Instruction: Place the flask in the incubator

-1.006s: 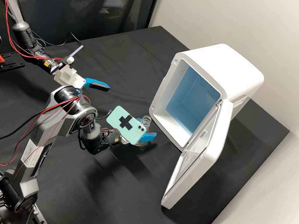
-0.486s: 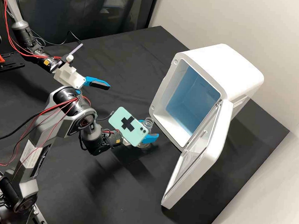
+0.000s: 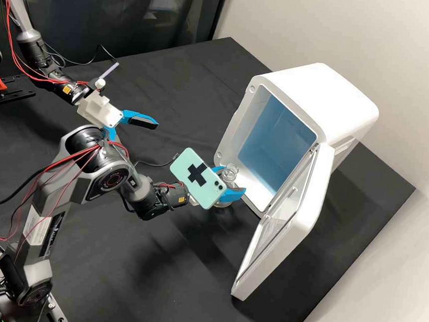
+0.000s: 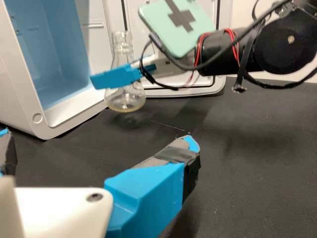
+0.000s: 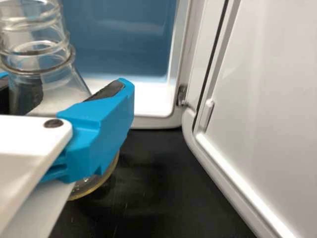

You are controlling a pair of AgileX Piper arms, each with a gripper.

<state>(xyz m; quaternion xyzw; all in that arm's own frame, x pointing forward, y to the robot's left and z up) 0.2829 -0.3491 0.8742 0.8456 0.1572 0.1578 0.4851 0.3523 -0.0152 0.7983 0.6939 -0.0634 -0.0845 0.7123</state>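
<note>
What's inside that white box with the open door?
Inside the incubator, blue walls and floor show, with nothing visible on them. The flask, held by the right gripper, is at the opening's lower rim, not inside. Part of the lower rim is covered by flask and gripper.

**Flask at the incubator's mouth**

The incubator (image 3: 325,100) stands near the table's (image 3: 164,277) right edge, with its opening facing left. Its door (image 3: 289,222) is swung out toward the near edge. The flask (image 3: 230,172) is upright between the right gripper's (image 3: 228,181) fingers, just in front of the opening's lower rim. The left gripper (image 3: 132,128) hangs well to the left, nearer the table's far edge.
</note>
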